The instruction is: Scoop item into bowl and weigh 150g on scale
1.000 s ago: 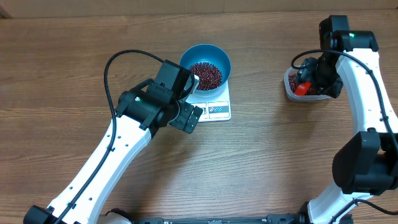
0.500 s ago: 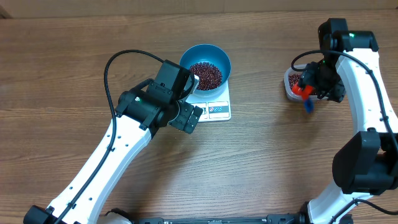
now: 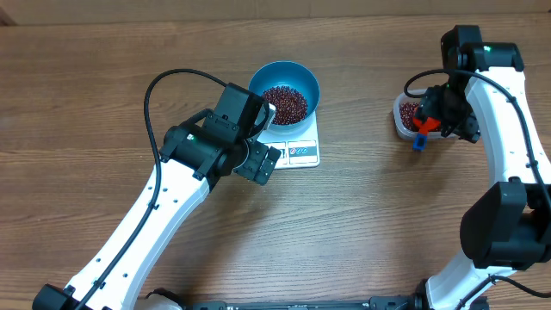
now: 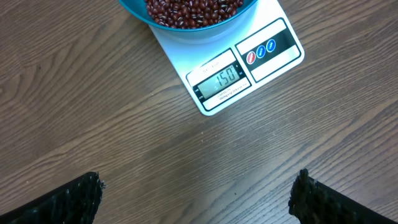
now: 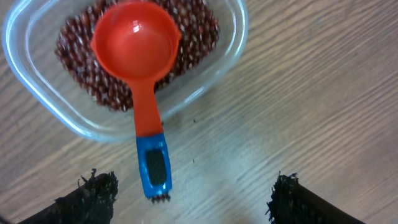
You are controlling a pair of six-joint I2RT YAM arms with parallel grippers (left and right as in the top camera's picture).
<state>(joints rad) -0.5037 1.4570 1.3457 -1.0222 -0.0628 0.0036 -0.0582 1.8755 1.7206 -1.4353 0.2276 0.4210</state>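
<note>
Hovering over tub, right gripper spread wide, left gripper wide beside scale

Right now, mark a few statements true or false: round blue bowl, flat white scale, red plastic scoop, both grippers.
1. The round blue bowl of small red-brown beans sits on the flat white scale. True.
2. The scale's display reads 150. True.
3. The right gripper grips the red plastic scoop with the blue handle. False: its jaws are open and clear of the scoop, whose cup rests in the clear plastic tub.
4. The left gripper is shut on the bowl's rim. False: it is open, above bare wooden table, holding nothing.
5. The tub is empty. False: beans lie in it.
</note>
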